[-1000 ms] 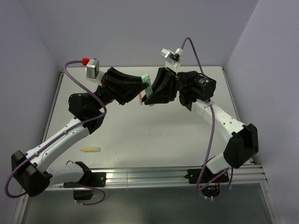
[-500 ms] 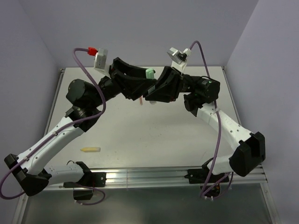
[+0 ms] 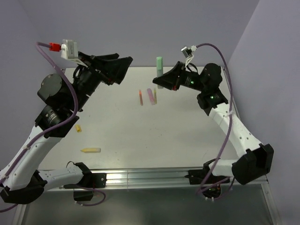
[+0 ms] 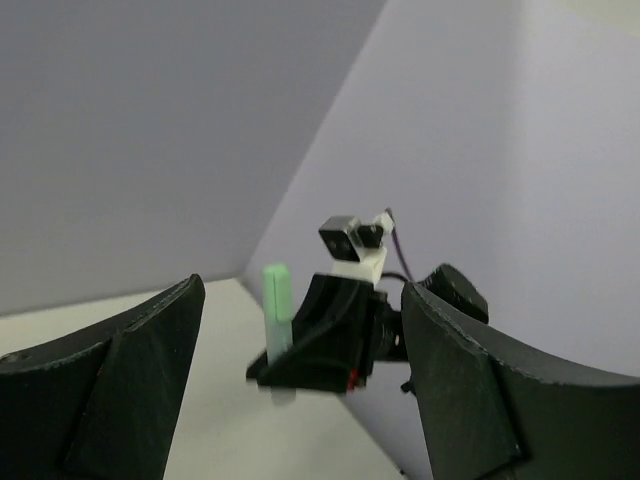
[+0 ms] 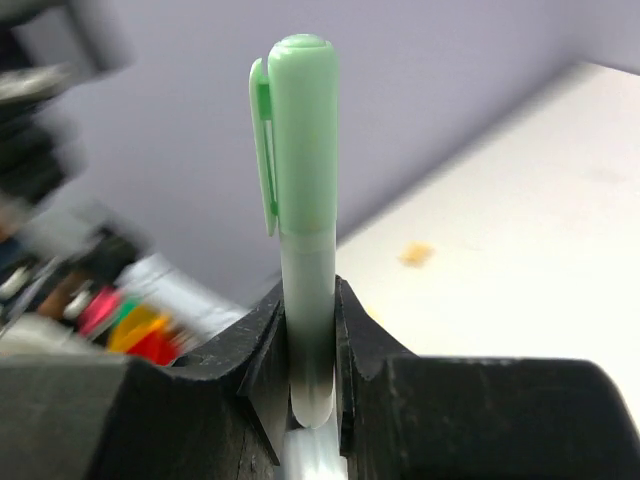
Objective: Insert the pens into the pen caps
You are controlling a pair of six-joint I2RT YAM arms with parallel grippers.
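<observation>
R arm's right end effector is up in the air over the far side of the table, fingers clamped on the lower body of a mint-green pen. The pen stands upright w/ its green cap seated on top, clip facing left in the right wrist view. L arm's left end effector is also raised, well apart from the pen and to its left. Its fingers are spread wide w/ nothing between them. From the left wrist view the capped pen & the other end effector show through the gap. On the table, approx. btwn the two end effectors, lie an orange-red pen, a pink-purple pen & an olive-yellow pen, close together, roughly parallel. Nearer the L arm lie a short yellow cap and, closer to the near edge, a yellow pen, the two apart from each other.
</observation>
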